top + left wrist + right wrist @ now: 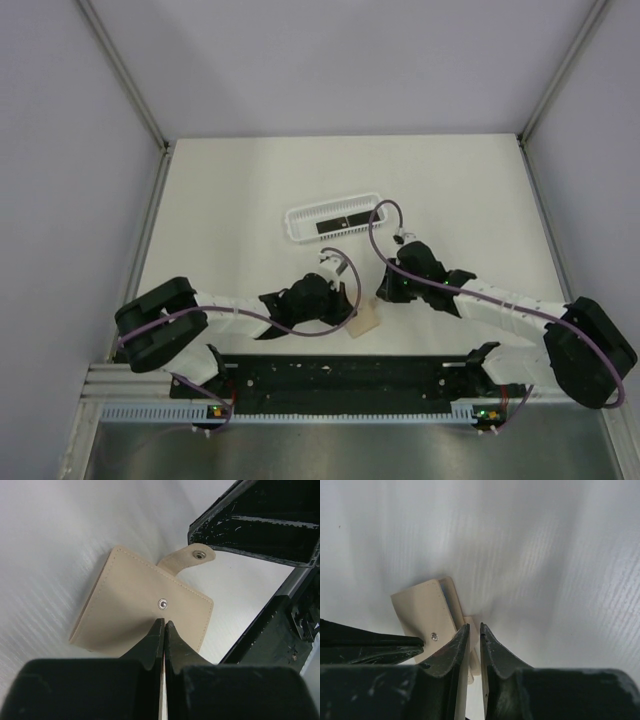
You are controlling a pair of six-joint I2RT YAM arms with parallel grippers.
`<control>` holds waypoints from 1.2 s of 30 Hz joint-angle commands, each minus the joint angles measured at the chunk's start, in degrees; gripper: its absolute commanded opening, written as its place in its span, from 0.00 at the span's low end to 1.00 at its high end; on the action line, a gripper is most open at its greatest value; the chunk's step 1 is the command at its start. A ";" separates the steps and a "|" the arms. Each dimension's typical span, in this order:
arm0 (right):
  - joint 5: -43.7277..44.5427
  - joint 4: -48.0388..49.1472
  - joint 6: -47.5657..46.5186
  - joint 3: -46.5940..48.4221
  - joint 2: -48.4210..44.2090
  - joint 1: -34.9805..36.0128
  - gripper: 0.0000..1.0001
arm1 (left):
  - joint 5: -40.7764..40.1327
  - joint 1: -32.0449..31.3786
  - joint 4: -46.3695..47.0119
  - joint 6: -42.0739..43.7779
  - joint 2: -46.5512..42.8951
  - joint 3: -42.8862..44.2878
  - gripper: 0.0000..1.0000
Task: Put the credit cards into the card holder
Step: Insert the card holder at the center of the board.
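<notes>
A long white perforated plastic basket (295,216) lies mid-table. The left gripper (163,625), jaws pressed together, and the right gripper (474,628), jaws a slit apart beside its flap, grip unconfirmed, meet at the flat tan card holder (125,600) near the bases. Thin black credit cards (338,222) lie in the basket.

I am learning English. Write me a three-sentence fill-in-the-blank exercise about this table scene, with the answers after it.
1. The thin black rectangular credit cards lie inside the long white perforated plastic ___.
2. The snap flap of the flat tan squarish card holder is ___, not fastened.
3. The left tool, at that holder, has its jaws ___ together.
Answers: basket; open; shut.
</notes>
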 commanded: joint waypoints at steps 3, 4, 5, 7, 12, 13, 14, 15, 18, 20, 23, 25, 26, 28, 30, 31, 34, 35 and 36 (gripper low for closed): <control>-6.43 6.57 -0.99 -0.31 0.88 -0.68 0.13 | 1.20 0.07 3.44 -0.42 0.75 -1.56 0.00; -6.87 7.01 -1.08 -0.40 0.97 -0.68 0.13 | 1.12 0.07 3.44 -0.42 0.75 -1.64 0.00; -7.13 7.36 -1.17 -0.49 1.14 -0.68 0.13 | 1.12 0.07 3.44 -0.50 0.75 -1.73 0.00; -7.92 8.07 -1.08 -0.66 1.67 -0.68 0.13 | 1.03 0.07 3.44 -0.50 0.75 -1.91 0.00; -11.00 10.16 -0.99 -0.66 3.25 -0.68 0.13 | 0.50 0.07 3.27 -0.59 0.66 -2.17 0.00; -11.44 10.27 -0.82 -0.75 3.34 -0.59 0.13 | 0.41 0.07 3.27 -0.59 0.66 -2.26 0.00; -11.62 10.18 -0.73 -0.93 3.43 -0.68 0.13 | 0.50 0.07 3.18 -0.68 0.75 -2.26 0.00; -11.79 10.35 -0.47 -1.01 3.34 -0.68 0.13 | 0.33 0.07 3.18 -0.68 0.75 -2.35 0.00; -11.10 10.36 0.32 -1.72 2.29 -0.68 0.16 | 0.41 0.07 3.27 -0.59 0.92 -2.44 0.00; -9.26 10.79 1.29 -3.12 0.54 -0.68 0.17 | 0.41 -0.02 3.18 -0.59 1.10 -2.44 0.00; -2.42 9.14 3.13 -4.62 -3.67 -0.68 0.24 | 0.41 -0.02 3.09 -0.42 0.92 -2.52 0.00; 2.94 4.66 3.66 -4.36 -6.14 -0.68 0.27 | 0.32 -0.02 2.65 -0.42 0.75 -2.52 0.00; 4.62 2.38 3.75 -4.18 -6.93 -0.59 0.28 | 0.15 0.07 2.57 -0.24 0.57 -2.61 0.00; 5.61 1.04 3.32 -3.83 -7.55 -0.68 0.29 | 0.15 0.07 2.48 -0.15 0.48 -2.70 0.00; 4.65 0.78 3.05 -3.83 -7.56 -0.68 0.30 | 0.32 0.07 2.48 -0.07 0.66 -2.61 0.00; 4.29 0.78 3.14 -3.83 -7.29 -0.68 0.30 | 0.41 -0.02 2.48 0.02 0.83 -2.61 0.00; 4.20 1.30 4.01 -4.35 -7.20 -0.68 0.30 | 0.68 -0.02 2.48 0.02 1.01 -2.44 0.00; 4.38 1.83 4.36 -4.88 -7.38 -0.68 0.30 | 0.59 0.07 2.48 -0.06 0.92 -2.44 0.00; 4.73 1.92 4.98 -5.23 -7.55 -0.68 0.31 | 0.68 -0.02 2.48 0.02 0.84 -2.44 0.00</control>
